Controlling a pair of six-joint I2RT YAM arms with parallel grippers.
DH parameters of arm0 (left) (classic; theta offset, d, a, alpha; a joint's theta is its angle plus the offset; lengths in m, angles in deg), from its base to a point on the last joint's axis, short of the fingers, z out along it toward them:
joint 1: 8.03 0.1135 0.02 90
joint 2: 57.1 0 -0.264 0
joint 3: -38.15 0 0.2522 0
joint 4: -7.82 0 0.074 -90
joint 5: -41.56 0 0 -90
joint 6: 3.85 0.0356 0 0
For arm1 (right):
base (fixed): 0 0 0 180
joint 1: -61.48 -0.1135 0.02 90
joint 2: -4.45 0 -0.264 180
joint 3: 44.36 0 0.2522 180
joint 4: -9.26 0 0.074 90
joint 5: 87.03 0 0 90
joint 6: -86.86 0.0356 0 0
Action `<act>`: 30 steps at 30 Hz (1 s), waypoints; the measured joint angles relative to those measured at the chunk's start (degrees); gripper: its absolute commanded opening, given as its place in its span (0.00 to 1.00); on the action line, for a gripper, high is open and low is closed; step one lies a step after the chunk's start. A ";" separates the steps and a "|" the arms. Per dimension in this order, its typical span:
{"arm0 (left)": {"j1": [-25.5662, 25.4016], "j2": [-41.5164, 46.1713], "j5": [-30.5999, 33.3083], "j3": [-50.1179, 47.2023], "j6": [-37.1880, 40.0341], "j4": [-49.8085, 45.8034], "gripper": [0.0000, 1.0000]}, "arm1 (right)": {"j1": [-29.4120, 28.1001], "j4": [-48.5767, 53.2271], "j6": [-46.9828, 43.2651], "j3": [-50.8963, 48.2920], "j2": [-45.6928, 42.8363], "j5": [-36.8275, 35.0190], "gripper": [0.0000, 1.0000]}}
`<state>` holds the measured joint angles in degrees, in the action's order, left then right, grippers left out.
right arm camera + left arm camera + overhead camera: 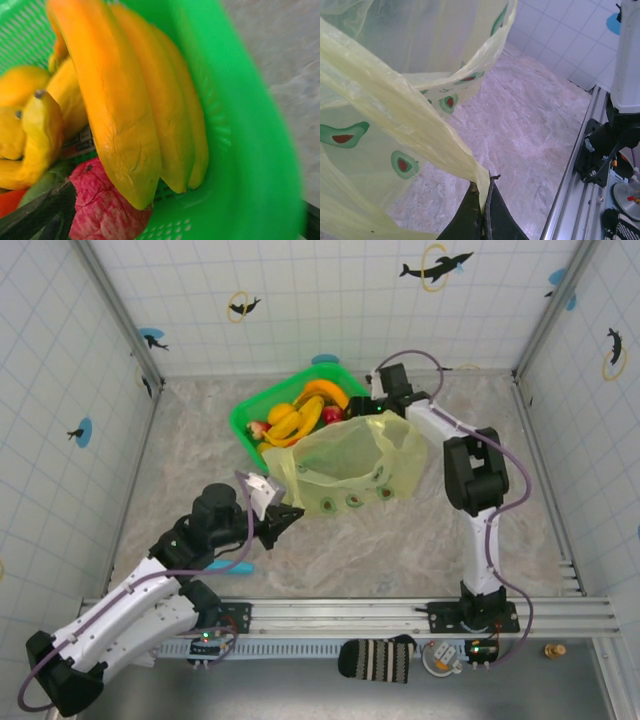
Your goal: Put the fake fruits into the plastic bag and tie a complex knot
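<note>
Left gripper [482,220], at the bottom of its wrist view, is clenched on a twisted strip of the plastic bag [345,465], the dark fingers pressed together with the pale yellow-green film pinched between them. From this pinch the strip runs up and to the left, taut, and behind it hangs a bag wall printed with avocado halves. In the overhead view the bag stands open at mid-table, its mouth facing up, its near left corner drawn toward the left gripper and its far right corner lying against the right arm. The bag's far edge touches the green tray [250,425] just behind it. Right gripper [372,400] hangs over the tray's right end and appears released. In its wrist view one dark finger [35,215] sits at the lower left and a dark sliver at the far right edge, wide apart and with no film between them. The fake fruits [300,415] are heaped in the tray, none visible in the bag. Close up, they include a bunch of yellow bananas [125,115] leaning on the tray wall, a mottled pink-red piece [105,205] beneath their tips and beside the dark finger, and further yellow pieces to the left (an orange-red one shows at the lower left corner). Marbled table [400,540] surface lies bare in front of the bag.
</note>
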<state>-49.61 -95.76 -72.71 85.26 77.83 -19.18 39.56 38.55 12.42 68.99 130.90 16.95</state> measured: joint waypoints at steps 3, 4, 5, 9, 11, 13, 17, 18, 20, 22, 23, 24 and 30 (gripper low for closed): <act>0.00 0.31 -0.37 0.00 0.63 -0.04 0.00 | -1.22 1.62 -0.35 2.97 2.29 -1.84 0.90; 0.00 0.31 -0.42 0.00 0.81 -0.04 0.00 | -1.53 1.90 -0.48 3.34 2.40 -2.16 0.87; 0.00 0.31 -0.42 0.00 0.83 -0.04 0.00 | -1.73 2.29 -0.57 3.63 2.40 -2.34 0.85; 0.00 0.31 -0.28 0.00 0.83 -0.02 0.00 | -1.62 3.10 -0.55 4.15 2.43 -5.03 0.80; 0.00 0.37 0.33 0.00 0.83 -0.02 0.00 | -1.55 4.90 0.33 4.39 2.40 -9.29 0.78; 0.00 0.48 1.03 0.00 0.83 0.04 0.00 | -1.27 6.19 0.92 4.81 2.40 -13.84 0.77; 0.00 0.83 2.75 0.00 0.81 0.04 0.00 | -0.09 6.21 1.81 2.16 0.70 -20.68 0.77; 0.00 1.01 3.28 0.00 0.81 0.13 0.00 | 0.31 5.86 1.97 0.09 -0.59 -21.88 0.77; 0.00 1.46 5.11 0.00 0.81 0.33 0.00 | 1.42 5.53 2.23 -5.35 -4.37 -23.91 0.78; 0.00 1.70 7.19 0.02 0.81 0.55 0.00 | 2.93 5.73 2.36 -9.86 -7.82 -25.51 0.78; 0.00 1.70 8.46 0.02 0.81 0.59 0.00 | 3.69 5.81 2.38 -11.78 -9.14 -26.08 0.78; 0.00 1.66 9.60 0.07 0.79 0.59 0.00 | 4.70 5.81 2.38 -13.62 -10.69 -26.60 0.78; 0.00 0.94 20.20 3.61 -0.22 -0.48 0.00 | 10.80 4.09 2.97 -26.21 -19.96 -28.89 0.79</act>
<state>-49.61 -94.82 -52.52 88.86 77.61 -19.66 50.36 42.64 15.39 42.78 110.94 -11.94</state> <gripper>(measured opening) 0.051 0.785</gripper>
